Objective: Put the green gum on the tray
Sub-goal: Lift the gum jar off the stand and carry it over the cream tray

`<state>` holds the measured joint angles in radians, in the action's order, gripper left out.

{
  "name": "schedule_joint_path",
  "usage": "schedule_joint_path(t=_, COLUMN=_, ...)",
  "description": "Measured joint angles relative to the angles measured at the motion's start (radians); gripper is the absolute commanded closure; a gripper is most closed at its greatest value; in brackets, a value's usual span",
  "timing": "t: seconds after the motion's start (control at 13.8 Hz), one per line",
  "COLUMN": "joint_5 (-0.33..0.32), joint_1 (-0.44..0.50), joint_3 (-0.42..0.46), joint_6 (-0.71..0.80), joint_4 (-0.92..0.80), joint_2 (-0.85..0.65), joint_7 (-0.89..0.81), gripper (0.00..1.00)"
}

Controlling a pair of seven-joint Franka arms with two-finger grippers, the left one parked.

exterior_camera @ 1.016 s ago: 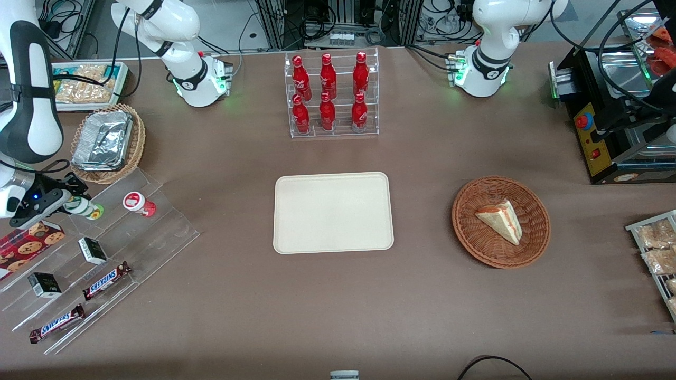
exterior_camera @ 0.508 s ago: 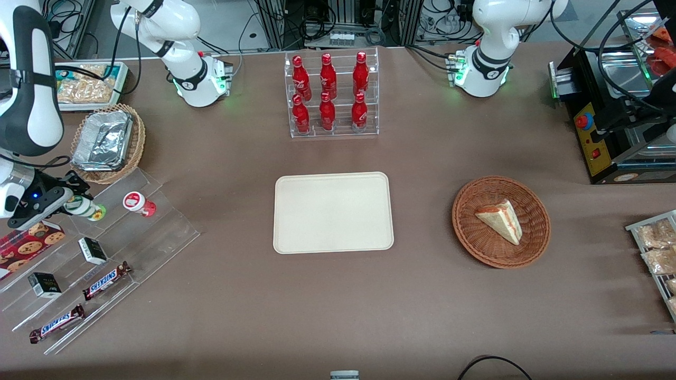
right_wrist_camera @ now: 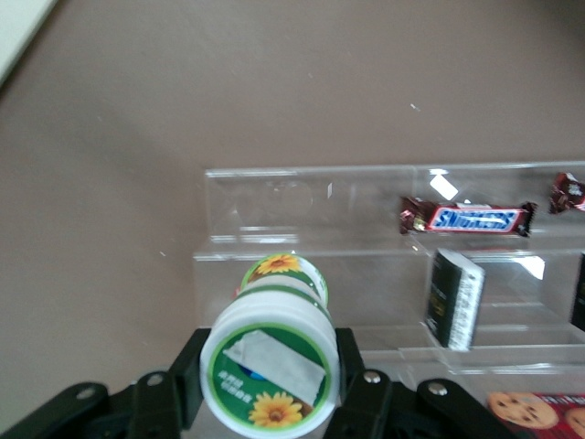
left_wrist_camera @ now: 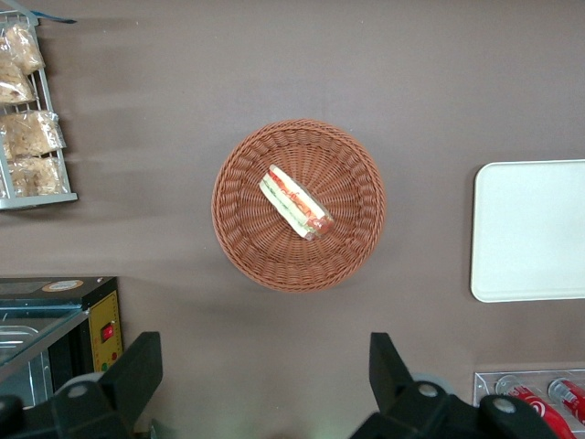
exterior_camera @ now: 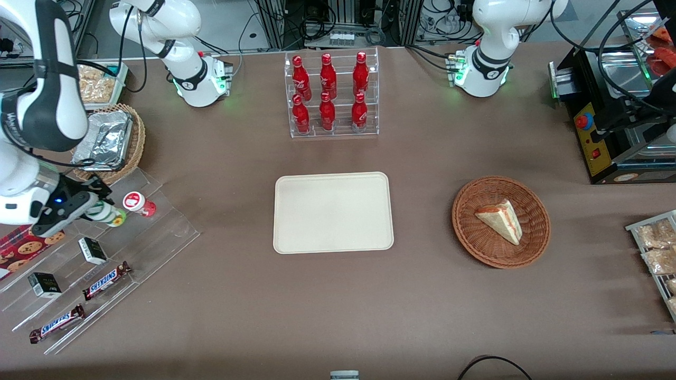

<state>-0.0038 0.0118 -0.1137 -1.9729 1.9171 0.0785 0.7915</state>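
Observation:
My right gripper (exterior_camera: 97,208) is shut on the green gum (exterior_camera: 108,214), a small canister with a white lid and green-yellow label, and holds it tilted well above the clear acrylic rack (exterior_camera: 158,232). In the right wrist view the gum's lid (right_wrist_camera: 270,366) with its green ring and sunflower sits clamped between the two black fingers (right_wrist_camera: 361,384). The red-lidded canister (exterior_camera: 138,203) stands beside it on the rack. The cream-beige tray (exterior_camera: 333,212) lies flat at the table's middle, well away toward the parked arm's end.
The rack also holds Snickers bars (exterior_camera: 106,280), small dark boxes (exterior_camera: 92,250) and a cookie packet (exterior_camera: 21,240). A basket with a foil tray (exterior_camera: 105,140) stands near the rack. A bottle rack (exterior_camera: 331,95) stands farther from the camera than the tray; a sandwich basket (exterior_camera: 500,221) lies toward the parked arm.
My gripper has moved with the green gum toward the tray, and now holds it closer to the red-lidded canister. The arm has swung over the rack.

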Motion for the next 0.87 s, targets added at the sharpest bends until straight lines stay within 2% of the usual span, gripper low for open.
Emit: schedule_joint_path(t=0.87, joint_5=-0.007, joint_1=0.331, joint_3=0.003, joint_6=0.008, joint_4=-0.005, joint_2=0.041, joint_7=-0.55, gripper=1.0)
